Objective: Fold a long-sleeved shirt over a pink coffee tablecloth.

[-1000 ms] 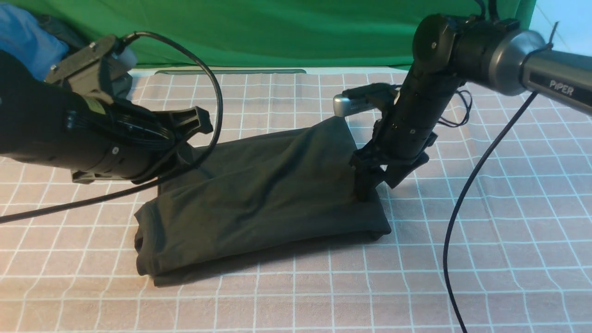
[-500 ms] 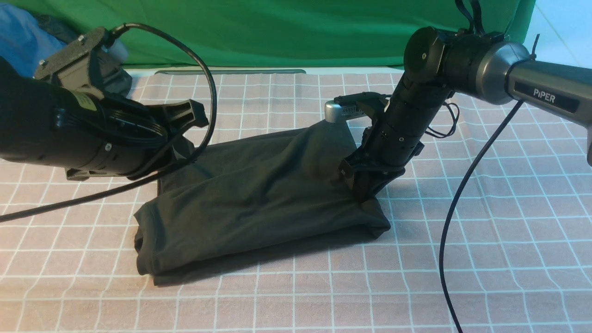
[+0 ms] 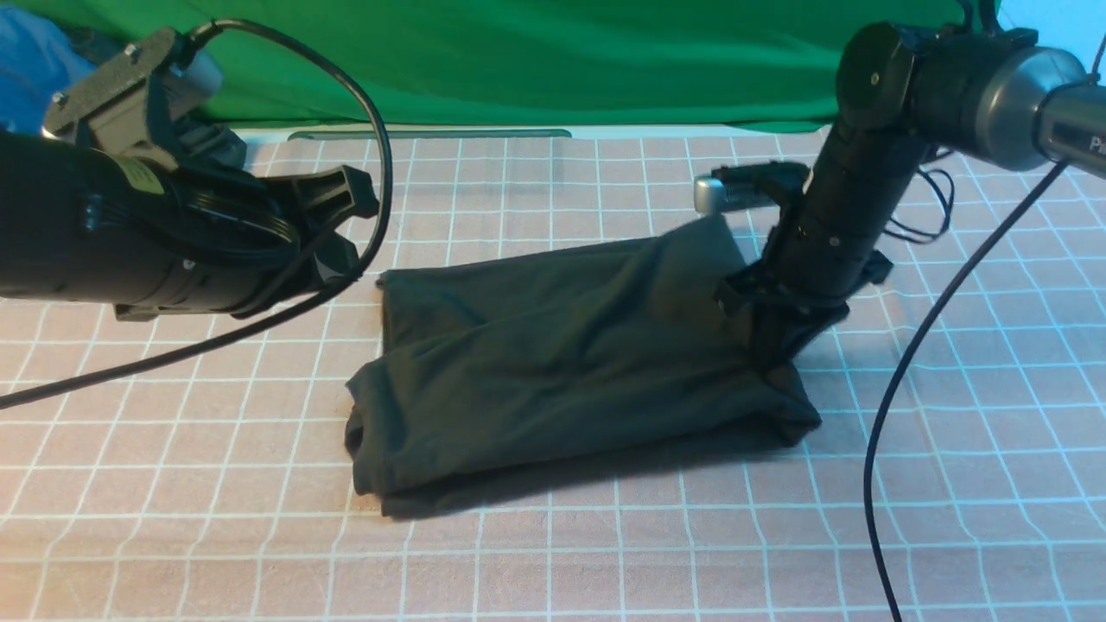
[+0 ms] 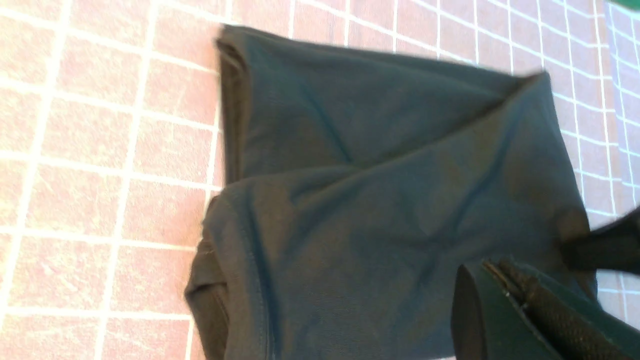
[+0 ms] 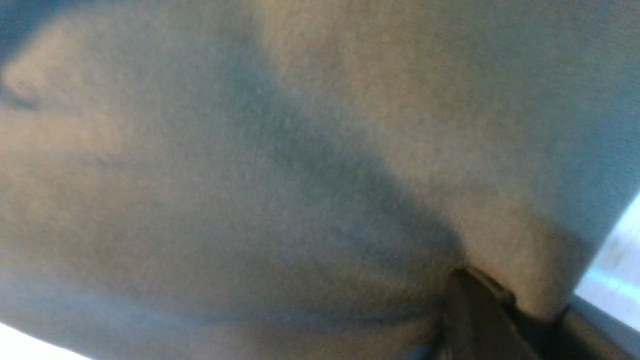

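**Shirt dragged right, one fold left to settle**

Since a second ago the whole shirt [image 3: 570, 363] has slid to my right across the tablecloth [image 3: 553, 553], pulled by my right gripper [image 3: 773, 350], whose jaws went from wide apart to pinched on the cloth at its right end. My left gripper [image 3: 341, 229] has barely moved; it hangs clear of the shirt's left edge, fingers clenched on nothing.

As I judge it, the folding is nearly done: the shirt lies as a thick folded bundle near the middle of the tablecloth, with my right fingers holding its right edge. My right wrist view is filled with dark fabric, so the exact bite is hidden.

Next I would need to lay that edge down flat, then let go without snagging the layers.

Count: one shirt, one tablecloth, two grippers
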`<state>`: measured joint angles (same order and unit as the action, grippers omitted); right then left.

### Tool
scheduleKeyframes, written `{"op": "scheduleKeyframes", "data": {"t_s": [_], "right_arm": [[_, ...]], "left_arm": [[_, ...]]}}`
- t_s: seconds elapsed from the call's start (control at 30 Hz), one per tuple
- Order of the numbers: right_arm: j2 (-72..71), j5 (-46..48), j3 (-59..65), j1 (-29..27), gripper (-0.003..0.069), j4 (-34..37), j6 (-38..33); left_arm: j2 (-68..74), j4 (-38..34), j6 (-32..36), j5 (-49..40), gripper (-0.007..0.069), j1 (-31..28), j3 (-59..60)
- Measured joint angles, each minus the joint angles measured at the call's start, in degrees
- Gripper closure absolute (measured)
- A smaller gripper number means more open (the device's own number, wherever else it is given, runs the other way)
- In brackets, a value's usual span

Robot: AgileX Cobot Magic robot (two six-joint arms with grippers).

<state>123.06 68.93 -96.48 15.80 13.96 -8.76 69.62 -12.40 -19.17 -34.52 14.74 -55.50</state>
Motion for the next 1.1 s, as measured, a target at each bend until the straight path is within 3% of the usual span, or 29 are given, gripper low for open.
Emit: {"op": "scheduleKeyframes", "data": {"t_s": [0.3,0.43,0.53,0.6,0.77,0.87,1.1], "right_arm": [[-1.7,0.1,2.9,0.0,0.0516,0.1,2.2],[-2.5,0.2,3.3,0.0,0.0307,-0.4,2.2],[-6.6,0.1,4.7,0.0,0.0251,-2.8,1.9],[-11.3,0.1,6.3,0.0,0.0288,-5.8,2.1],[-31.0,-2.3,11.2,0.0,0.0562,-10.7,3.8],[-41.2,-9.4,14.1,0.0,0.0615,-10.9,4.4],[-69.6,-30.9,27.3,0.0,0.0619,-11.0,4.6]], "left_arm": [[-0.2,0.9,0.0,0.0,0.0611,0.0,0.0],[-0.4,0.9,0.0,-0.5,0.0611,0.0,0.0],[-1.7,1.0,0.8,-3.3,0.0611,0.0,0.0],[-3.5,1.1,1.8,-5.5,0.0611,0.0,0.0],[-10.7,1.1,2.2,-9.5,0.0611,0.0,0.0],[-14.8,1.1,2.2,-11.2,0.0611,0.0,0.0],[-28.7,1.1,2.4,-13.7,0.0611,0.0,0.5]]}}
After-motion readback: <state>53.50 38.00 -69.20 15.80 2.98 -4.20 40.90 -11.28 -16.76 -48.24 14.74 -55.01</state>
